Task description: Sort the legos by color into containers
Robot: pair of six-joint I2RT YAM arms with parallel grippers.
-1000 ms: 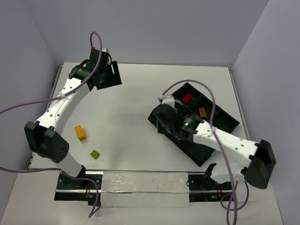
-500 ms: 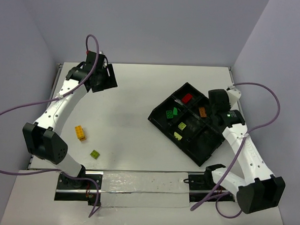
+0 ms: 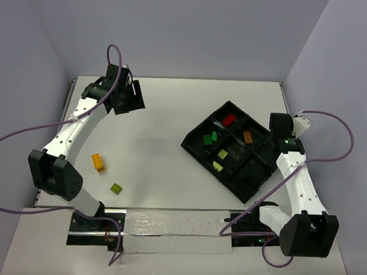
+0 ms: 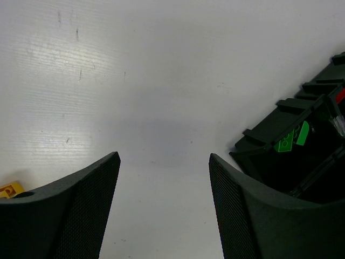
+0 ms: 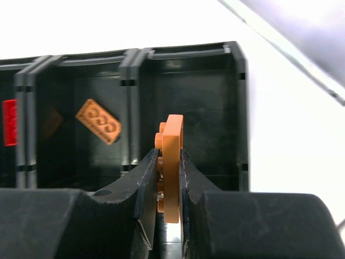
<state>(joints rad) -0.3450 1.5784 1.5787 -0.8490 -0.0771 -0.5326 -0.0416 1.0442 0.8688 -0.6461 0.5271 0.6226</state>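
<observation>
Legos, 2, lie on the table point(image 3: 172, 113) at left: a yellow stack point(image 3: 97, 162), long axis toward the far edge, and a pale green one point(image 3: 116, 187). My left gripper point(image 4: 164, 162) stands spread, empty. My right gripper point(image 5: 170, 181) pinches an orange-brown lego point(image 5: 172, 145) on edge, long axis along my fingers, by the black tray point(image 3: 247, 176).

White table point(image 3: 165, 131) is filling the enclosure, with its matte top showing faint dark scuff marks point(image 4: 77, 33) in the left wrist view. Three plain pale lavender-grey walls are boxing it in: back wall point(image 3: 193, 35), left wall point(image 3: 20, 77), right wall point(image 3: 345, 71). A glossy pale strip point(image 3: 174, 229) is running along the near edge. Soft, even light is falling from above, casting only weak shadows.
</observation>
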